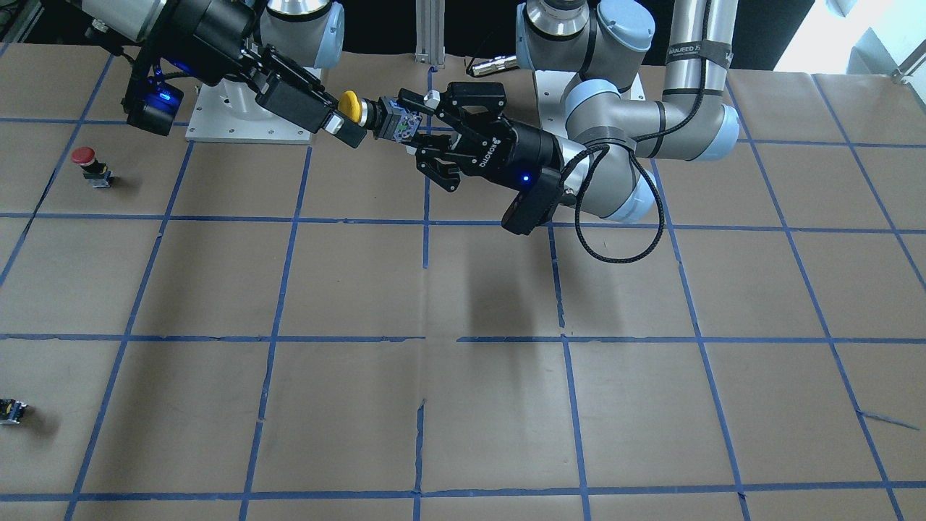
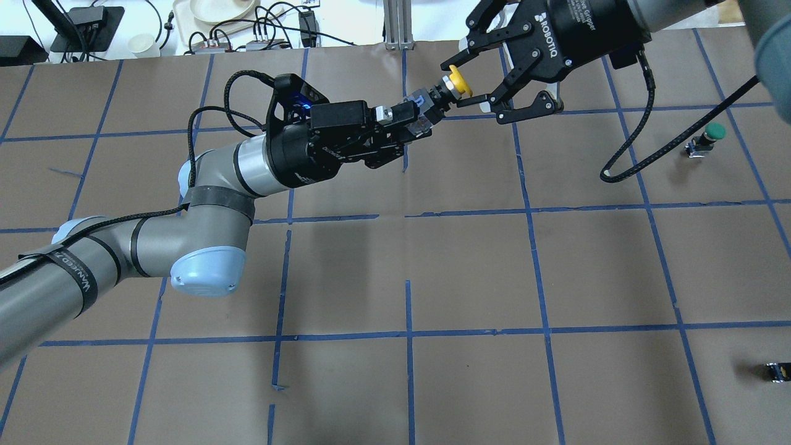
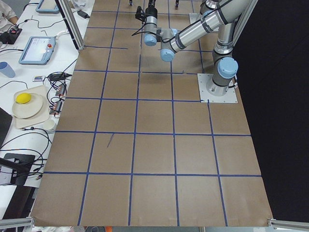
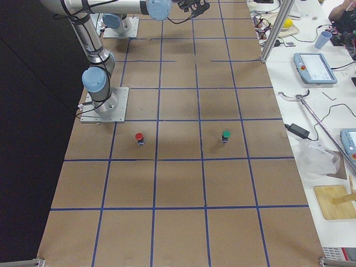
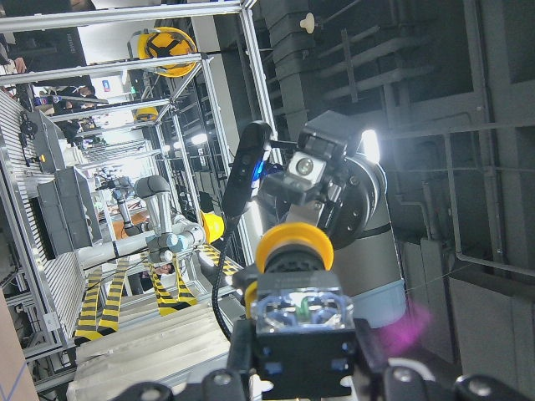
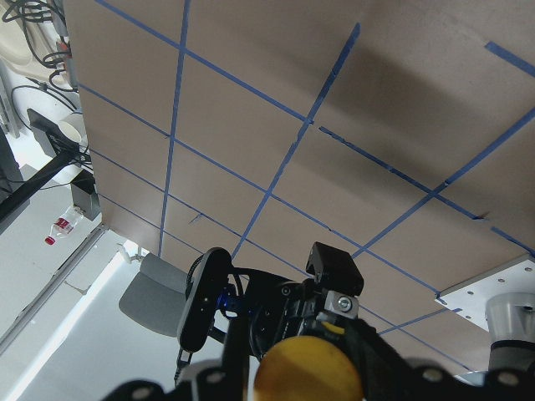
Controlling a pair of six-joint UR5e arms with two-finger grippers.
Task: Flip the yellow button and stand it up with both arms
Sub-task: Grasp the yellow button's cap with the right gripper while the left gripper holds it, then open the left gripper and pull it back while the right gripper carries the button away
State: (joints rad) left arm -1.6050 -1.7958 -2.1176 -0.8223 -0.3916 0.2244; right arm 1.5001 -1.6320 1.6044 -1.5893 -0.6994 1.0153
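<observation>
The yellow button (image 2: 455, 81) hangs in mid-air above the worktop (image 2: 469, 266), lying sideways. The left tool (image 2: 413, 121) is clamped on its block body. The right tool (image 2: 467, 83) has its fingers spread to either side of the yellow cap. A red-capped button (image 1: 85, 163) stands well apart on the worktop.

Held aloft tip to tip, the left claw (image 2: 417, 117) is clamped tight, the right claw (image 2: 471, 82) spread wide.
</observation>
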